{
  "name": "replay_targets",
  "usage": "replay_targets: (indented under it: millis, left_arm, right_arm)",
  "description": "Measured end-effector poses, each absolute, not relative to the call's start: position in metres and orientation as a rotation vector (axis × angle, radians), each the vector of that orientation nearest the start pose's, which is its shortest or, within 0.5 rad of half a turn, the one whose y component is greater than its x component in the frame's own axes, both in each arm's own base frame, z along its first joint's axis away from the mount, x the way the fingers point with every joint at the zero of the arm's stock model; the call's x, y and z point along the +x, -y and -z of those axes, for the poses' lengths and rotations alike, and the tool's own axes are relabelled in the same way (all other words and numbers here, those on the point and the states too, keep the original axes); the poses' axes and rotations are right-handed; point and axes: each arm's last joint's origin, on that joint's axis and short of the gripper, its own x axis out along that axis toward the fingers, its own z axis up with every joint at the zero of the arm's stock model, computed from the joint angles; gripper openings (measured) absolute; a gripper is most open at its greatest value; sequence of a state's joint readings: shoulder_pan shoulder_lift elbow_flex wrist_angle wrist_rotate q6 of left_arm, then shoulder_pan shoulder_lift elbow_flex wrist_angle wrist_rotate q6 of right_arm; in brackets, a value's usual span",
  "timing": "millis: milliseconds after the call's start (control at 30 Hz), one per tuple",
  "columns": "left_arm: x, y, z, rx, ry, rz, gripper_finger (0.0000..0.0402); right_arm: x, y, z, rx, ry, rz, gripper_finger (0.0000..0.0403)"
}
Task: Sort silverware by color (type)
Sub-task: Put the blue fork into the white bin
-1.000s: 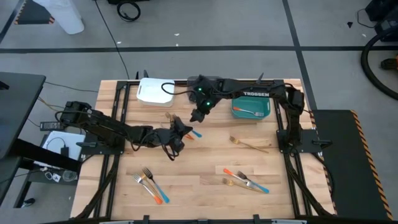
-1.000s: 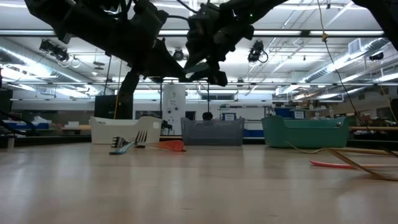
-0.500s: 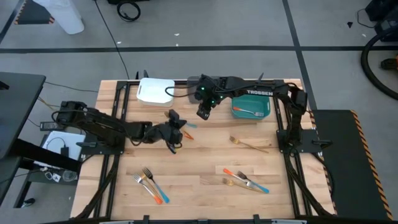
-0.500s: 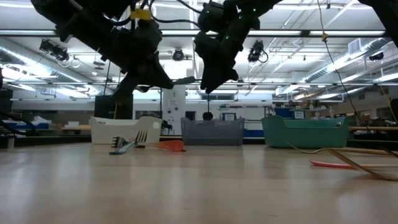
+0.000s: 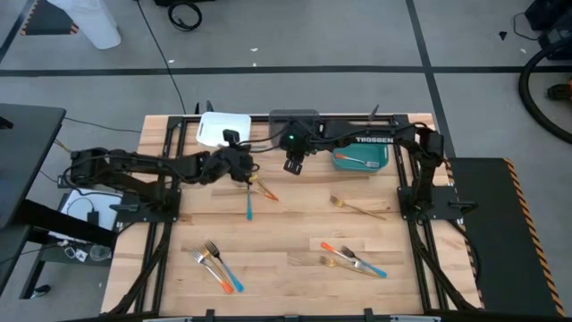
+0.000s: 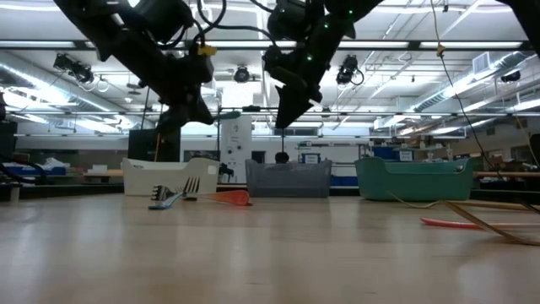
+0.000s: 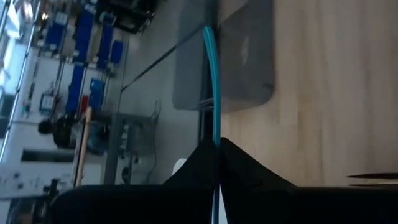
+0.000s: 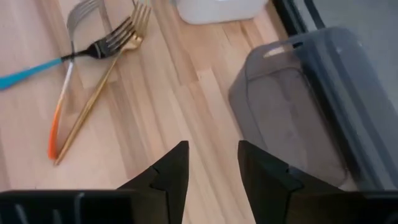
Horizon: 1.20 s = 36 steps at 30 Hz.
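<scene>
My left gripper (image 5: 243, 168) (image 7: 217, 144) hangs above the table in front of the white bin (image 5: 223, 130) and is shut on a blue fork handle (image 7: 213, 81). Only the left wrist view shows this handle. My right gripper (image 5: 295, 165) (image 8: 212, 155) is open and empty, pointing down beside the grey bin (image 8: 311, 106). On the table between them, a blue-handled fork (image 5: 248, 201) (image 8: 37, 70), an orange-handled fork (image 8: 61, 118) and a golden fork (image 8: 99, 87) lie with their heads crossing. My left gripper pinches the slim blue handle (image 7: 217, 132) between its two shut fingers. The fingers lie along the handle, which sticks out straight past their tips toward the grey bin (image 7: 230, 68), clear of the table. Which end of the fork it has does not show.
The teal bin (image 5: 362, 159) at the far right holds a fork. A golden fork (image 5: 357, 207) lies right of centre. Two clusters of forks lie near the front edge, one at the left (image 5: 216, 264) and one at the right (image 5: 353, 259). Bare wood lies between them.
My left gripper has gone toward the table's far and left edges, staying shut, and has uncovered the blue fork that lies on the table. My right gripper has shifted a little toward the right edge and tipped until it points down.
</scene>
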<state>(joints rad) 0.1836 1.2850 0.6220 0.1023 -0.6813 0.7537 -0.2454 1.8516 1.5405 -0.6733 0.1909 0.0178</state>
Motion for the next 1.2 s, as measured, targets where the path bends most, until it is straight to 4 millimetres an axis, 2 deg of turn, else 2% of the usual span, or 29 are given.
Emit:
replay_targets:
  millis: [200,333,467,667,867,1000,1200]
  left_arm:
    - [0.238,-0.080,-0.205,0.729,-0.862,-0.672,0.0014]
    - [0.233,-0.096,-0.205,0.680,-0.865,-0.682,0.0015]
    - [0.226,-0.112,-0.203,0.606,-0.874,-0.704,0.0015]
    - [0.216,-0.131,-0.203,0.517,-0.871,-0.771,0.0015]
    - [0.210,-0.146,-0.205,0.435,-0.815,-0.751,0.0015]
    - [0.213,-0.151,-0.216,0.431,-0.783,-0.773,0.0015]
    - [0.218,-0.156,-0.231,0.436,-0.735,-0.797,0.0016]
  right_arm:
    - [0.377,0.087,-0.244,0.031,-0.944,0.383,0.0137]
    - [0.363,0.081,-0.240,0.032,-0.826,0.360,0.0135]
    - [0.350,0.076,-0.227,0.001,-0.709,0.291,0.0135]
    - [0.334,0.084,-0.222,-0.056,-0.576,0.339,0.0135]
    - [0.306,0.088,-0.205,-0.071,-0.488,0.371,0.0135]
    - [0.290,0.084,-0.200,-0.117,-0.399,0.375,0.0135]
    - [0.261,0.089,-0.193,-0.152,-0.360,0.420,0.0135]
